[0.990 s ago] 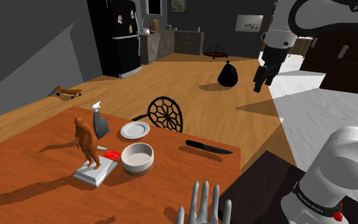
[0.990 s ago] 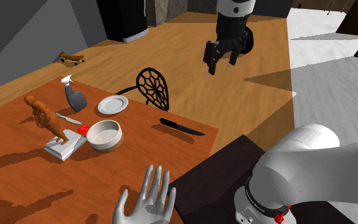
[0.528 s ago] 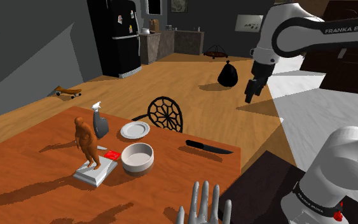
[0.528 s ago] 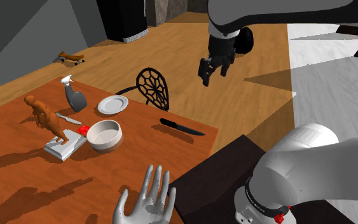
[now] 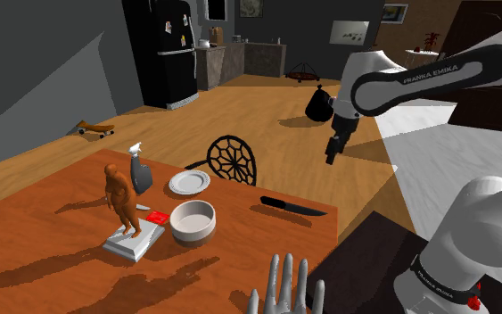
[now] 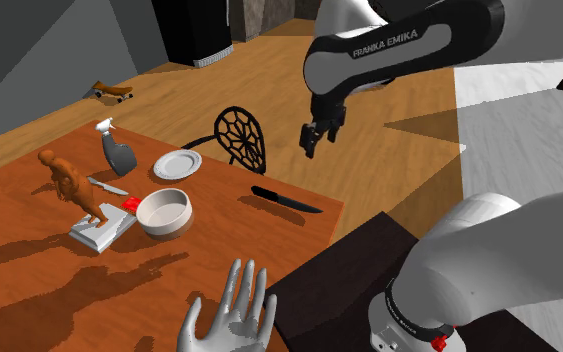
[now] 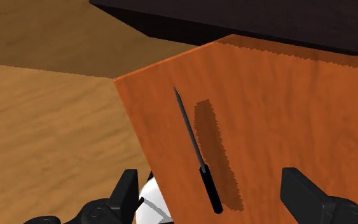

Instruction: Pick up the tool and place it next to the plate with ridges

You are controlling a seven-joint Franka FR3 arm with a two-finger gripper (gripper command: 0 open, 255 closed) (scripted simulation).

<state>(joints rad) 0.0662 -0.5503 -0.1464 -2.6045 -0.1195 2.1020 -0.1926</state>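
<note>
Jaws wide, we must bring the gripper (image 6: pixel 310 150) down over the knife (image 6: pixel 285 200) at mid-frame, straddling its handle squarely.

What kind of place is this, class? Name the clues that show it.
Probably a home's kitchen-dining area: a black fridge beside a counter, and a wooden table bearing a plate and bowl.
</note>
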